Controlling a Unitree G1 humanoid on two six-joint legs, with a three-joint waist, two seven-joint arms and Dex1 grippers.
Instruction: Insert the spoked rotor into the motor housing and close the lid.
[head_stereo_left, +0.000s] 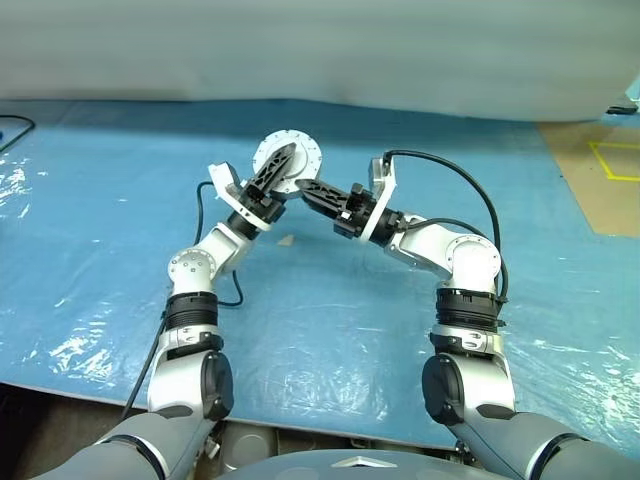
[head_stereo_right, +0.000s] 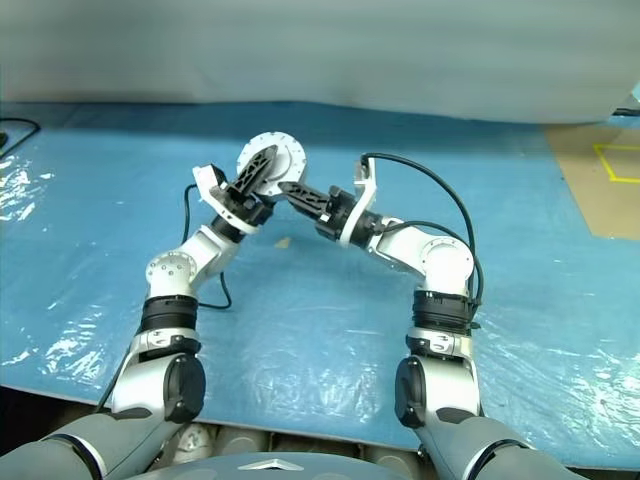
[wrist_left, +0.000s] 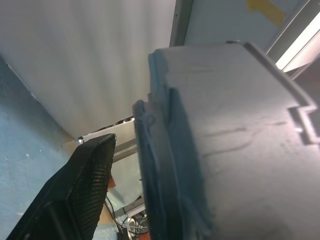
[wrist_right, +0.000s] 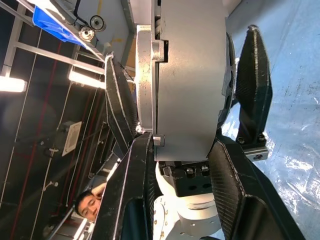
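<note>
Above the blue plastic sheet (head_stereo_left: 100, 250), the motor housing (wrist_right: 187, 75) is held up in the air. The lid (head_stereo_left: 292, 152) lies against the housing's face that is turned away from the sheet, its rim bolts showing. The spoked rotor cannot be told apart here. It may sit inside the housing, but I cannot tell.

The right gripper (head_stereo_left: 306, 186) is clenched on the housing from the side, one finger against the lid's flange and the other against the housing's back face. The left gripper (head_stereo_left: 278, 165) stands spread wide astride the housing and grasps nothing. In the left wrist view a gap shows between its finger (wrist_left: 80, 185) and the housing's wall.

The step in hand looks like closing the lid. To do it well, the right gripper should hold the housing steady while the left centres itself so both pads meet flat faces. It should then squeeze straight along the housing's axis, because an off-centre press could tilt the lid on the rim or twist the housing out of the right grip.

By count there are:
- one housing
- one lid
- two grippers
- one small tan scrap (head_stereo_left: 286, 240) on the sheet below the housing
- one person (wrist_right: 89, 207) far behind the housing
</note>
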